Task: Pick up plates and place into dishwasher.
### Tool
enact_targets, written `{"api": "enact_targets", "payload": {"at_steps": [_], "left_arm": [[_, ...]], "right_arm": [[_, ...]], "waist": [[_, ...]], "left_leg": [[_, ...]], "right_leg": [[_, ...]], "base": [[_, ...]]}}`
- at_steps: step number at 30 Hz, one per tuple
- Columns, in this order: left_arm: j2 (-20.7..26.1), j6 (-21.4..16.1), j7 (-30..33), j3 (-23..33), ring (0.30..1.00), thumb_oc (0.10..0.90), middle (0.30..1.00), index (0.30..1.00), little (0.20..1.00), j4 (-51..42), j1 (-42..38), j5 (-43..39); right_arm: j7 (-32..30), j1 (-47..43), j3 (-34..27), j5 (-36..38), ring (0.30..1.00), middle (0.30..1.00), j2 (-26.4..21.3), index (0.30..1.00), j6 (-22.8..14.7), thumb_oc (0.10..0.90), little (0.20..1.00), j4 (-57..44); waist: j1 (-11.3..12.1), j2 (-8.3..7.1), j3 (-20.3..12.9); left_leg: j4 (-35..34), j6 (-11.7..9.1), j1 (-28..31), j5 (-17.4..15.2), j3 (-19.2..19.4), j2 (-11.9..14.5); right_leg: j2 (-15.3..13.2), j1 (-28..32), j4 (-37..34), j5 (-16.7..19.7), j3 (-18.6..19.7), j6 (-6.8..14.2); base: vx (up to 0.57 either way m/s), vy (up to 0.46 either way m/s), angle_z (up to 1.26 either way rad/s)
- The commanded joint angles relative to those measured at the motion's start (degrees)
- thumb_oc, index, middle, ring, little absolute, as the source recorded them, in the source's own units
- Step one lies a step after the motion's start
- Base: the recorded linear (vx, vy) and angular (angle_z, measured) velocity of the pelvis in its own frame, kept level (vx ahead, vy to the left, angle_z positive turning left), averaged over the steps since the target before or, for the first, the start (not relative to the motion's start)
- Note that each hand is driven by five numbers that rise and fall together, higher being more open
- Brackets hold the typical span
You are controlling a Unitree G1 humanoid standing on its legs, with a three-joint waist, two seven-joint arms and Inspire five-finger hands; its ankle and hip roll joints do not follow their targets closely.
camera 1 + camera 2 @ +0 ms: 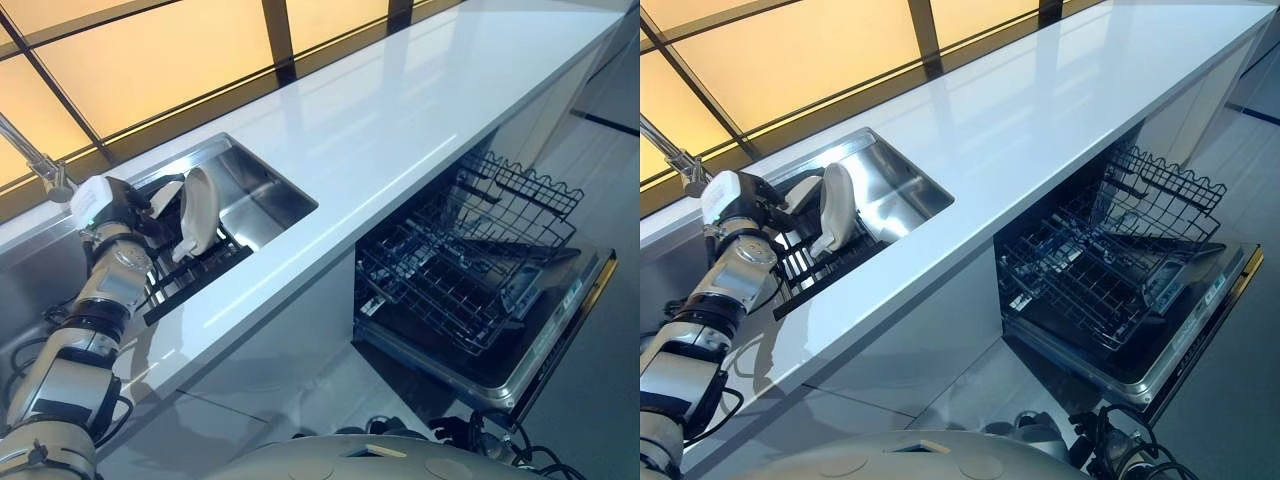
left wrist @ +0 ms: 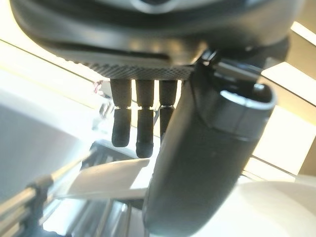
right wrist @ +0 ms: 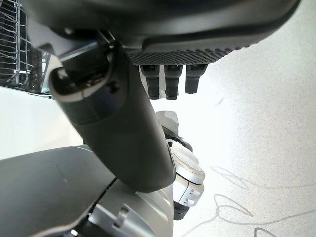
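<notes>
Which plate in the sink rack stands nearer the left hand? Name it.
The smaller white plate, right beside the left hand. The larger white plate stands upright on its far side, toward the open sink basin.

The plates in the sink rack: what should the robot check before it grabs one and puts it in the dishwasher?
1. Plate standing upright in the rack: ok.
2. Left hand right beside the plate: ok.
3. Left hand's fingers not yet round the plate: ok.
4. Dishwasher door down: ok.
5. Lower basket pulled out, with free slots: ok.
6. Right hand holding nothing: ok.
</notes>
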Motion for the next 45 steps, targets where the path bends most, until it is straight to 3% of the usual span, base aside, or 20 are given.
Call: {"api": "enact_targets", "payload": {"at_steps": [1,9,20,25,32,33,34,35,36,37,45], "left_arm": [[10.64,-5.83,6.13,4.63,0.3,0.1,0.3,0.3,0.2,2.11,-7.95,3.06],[11.9,-10.42,9.12,6.63,0.3,0.1,0.3,0.3,0.2,0.99,-9.11,-2.01],[10.02,-13.6,9.72,8.04,0.3,0.1,0.3,0.3,0.2,0.96,-9.3,-5.88],[9.7,-16.72,6.7,7.55,0.3,0.1,0.3,0.3,0.2,0.16,-9.72,-7.0],[9.04,-15.56,1.44,5.56,0.309,0.111,0.309,0.309,0.211,-1.39,-9.7,-4.71],[8.88,-14.75,1.0,5.19,0.399,0.215,0.399,0.399,0.315,-1.38,-9.67,-4.65],[8.75,-14.57,0.68,4.9,0.552,0.394,0.552,0.552,0.494,-1.2,-9.7,-4.49],[8.59,-14.01,0.15,4.64,0.592,0.44,0.592,0.592,0.54,-1.03,-9.75,-4.5],[8.35,-13.32,-0.42,4.47,0.86,0.753,0.86,0.86,0.853,-0.9,-9.7,-4.4],[8.07,-12.71,-0.95,4.28,0.9,0.8,0.9,0.9,0.9,-0.71,-9.69,-4.23],[6.92,-7.62,-4.83,1.1,0.9,0.8,0.9,0.9,0.9,1.28,-11.18,0.3]], "right_arm": [[1.68,-1.18,1.24,2.63,0.9,0.9,1.68,0.9,-3.16,0.8,0.9,-1.1],[1.56,-0.94,1.4,2.73,0.9,0.9,1.72,0.9,-3.05,0.8,0.9,-1.02],[1.27,-0.77,2.02,2.97,0.9,0.9,2.5,0.9,-2.93,0.8,0.9,-1.28],[1.07,-0.66,1.92,3.25,0.9,0.9,2.44,0.9,-4.35,0.8,0.9,-1.42],[1.53,-0.78,1.99,2.75,0.9,0.9,2.52,0.9,-4.24,0.8,0.9,-1.4],[1.68,-0.83,2.04,2.74,0.9,0.9,2.52,0.9,-4.09,0.8,0.9,-1.46],[1.75,-0.82,2.03,2.7,0.9,0.9,2.54,0.9,-4.01,0.8,0.9,-1.44],[1.76,-0.78,2.0,2.64,0.9,0.9,2.57,0.9,-3.94,0.8,0.9,-1.4],[1.76,-0.7,1.99,2.59,0.9,0.9,2.64,0.9,-3.8,0.8,0.9,-1.39],[1.75,-0.56,1.97,2.45,0.9,0.9,2.68,0.9,-3.81,0.8,0.9,-1.39],[1.45,0.04,2.12,2.5,0.9,0.9,2.68,0.9,-3.42,0.8,0.9,-1.17]], "waist": [[-0.41,-1.42,-1.72],[-0.18,-1.17,-2.25],[-0.22,-1.25,-2.87],[-0.39,-1.33,-3.14],[-0.39,-1.61,-3.22],[-0.43,-1.65,-3.21],[-0.49,-1.67,-3.18],[-0.55,-1.71,-3.17],[-0.64,-1.77,-3.18],[-0.74,-1.83,-3.17],[-1.59,-1.92,-2.79]], "left_leg": [[4.11,0.17,-3.6,-4.13,-1.62,-4.1],[2.89,0.24,-2.93,-4.1,-2.35,-4.51],[2.44,0.43,-2.51,-4.32,-2.96,-4.81],[2.09,0.56,-2.12,-4.43,-2.6,-4.8],[2.36,0.87,-1.99,-4.77,-2.82,-4.91],[2.39,0.94,-1.95,-4.85,-2.85,-4.93],[2.41,0.99,-1.9,-4.91,-2.89,-4.95],[2.43,1.05,-1.86,-4.96,-2.96,-4.98],[2.48,1.13,-1.85,-5.0,-3.02,-5.0],[2.54,1.18,-1.87,-5.01,-3.01,-5.02],[2.61,1.69,-1.69,-5.22,-2.8,-5.18]], "right_leg": [[0.97,0.74,0.73,-2.48,-3.36,2.3],[0.98,0.92,0.59,-2.68,-3.57,2.26],[0.68,1.05,0.47,-2.78,-3.42,2.33],[0.56,1.17,0.53,-2.84,-3.4,2.42],[0.59,1.17,0.71,-2.94,-2.91,2.5],[0.63,1.22,0.72,-2.99,-2.76,2.49],[0.66,1.25,0.76,-3.03,-2.64,2.49],[0.69,1.26,0.8,-3.05,-2.48,2.47],[0.73,1.25,0.85,-3.07,-2.26,2.48],[0.75,1.21,0.9,-3.06,-2.1,2.51],[0.99,1.1,1.18,-2.99,-1.14,2.65]], "base": [[0.0,0.0,0.0],[0.0,0.005,0.01],[0.0,0.01,0.04],[0.0,0.003,0.01],[0.0,0.0,0.0],[0.0,0.0,0.0],[0.0,0.0,0.0],[0.03,0.018,0.0],[0.04,0.017,0.0],[0.04,0.015,0.01],[0.04,0.011,0.0]]}}
